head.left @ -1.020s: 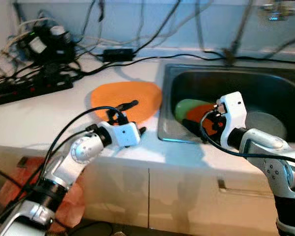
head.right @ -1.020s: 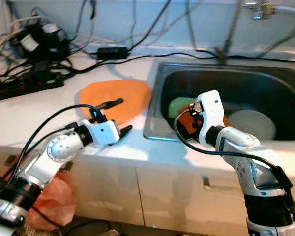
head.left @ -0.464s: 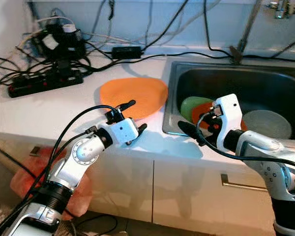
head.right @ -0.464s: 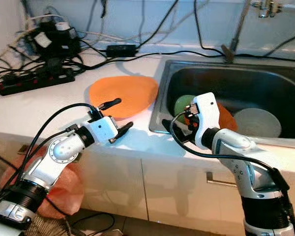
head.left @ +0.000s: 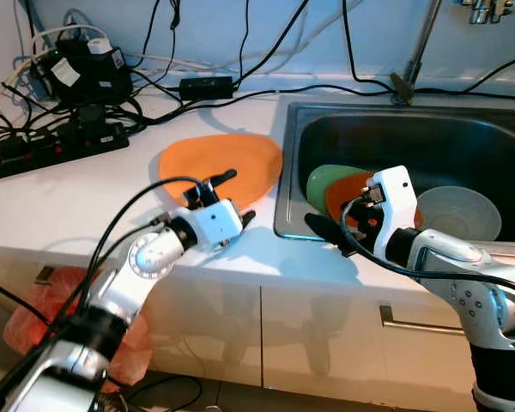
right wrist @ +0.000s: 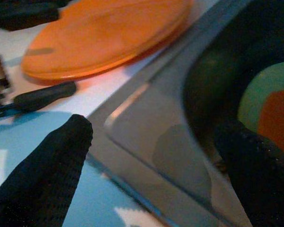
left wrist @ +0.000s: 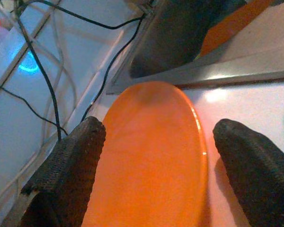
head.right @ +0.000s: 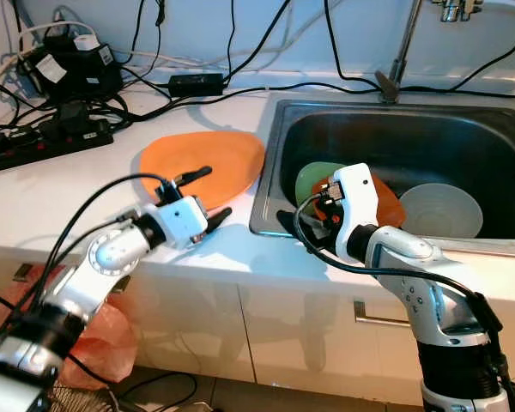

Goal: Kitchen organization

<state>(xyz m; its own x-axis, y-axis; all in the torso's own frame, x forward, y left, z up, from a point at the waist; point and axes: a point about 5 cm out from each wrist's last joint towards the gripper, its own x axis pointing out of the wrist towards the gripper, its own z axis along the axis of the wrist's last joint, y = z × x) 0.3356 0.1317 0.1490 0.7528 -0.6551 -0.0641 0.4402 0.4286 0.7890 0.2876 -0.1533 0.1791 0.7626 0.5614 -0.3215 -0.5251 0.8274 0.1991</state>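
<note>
A flat orange plate (head.left: 221,163) lies on the white counter (head.left: 69,197) left of the sink (head.left: 287,172). My left gripper (head.left: 236,197) is open at the plate's near edge; in the left wrist view the plate (left wrist: 151,151) lies between the two black fingers (left wrist: 71,165). My right gripper (head.left: 339,233) is open over the sink's front left rim (right wrist: 151,137). Inside the sink are a green plate (head.left: 324,182), an orange plate (head.left: 348,190) leaning on it, and a pale bowl (head.left: 459,210).
Power strips (head.left: 60,142), a black box (head.left: 81,69) and tangled cables crowd the counter's back left. An adapter (head.left: 206,86) lies by the wall. The faucet stem (head.left: 416,51) rises behind the sink. A red bag (head.left: 34,318) sits on the floor under the counter edge.
The camera has shifted and the picture is sharper. Both grippers hold about the same places, the left at the plate's edge, the right at the sink rim.
</note>
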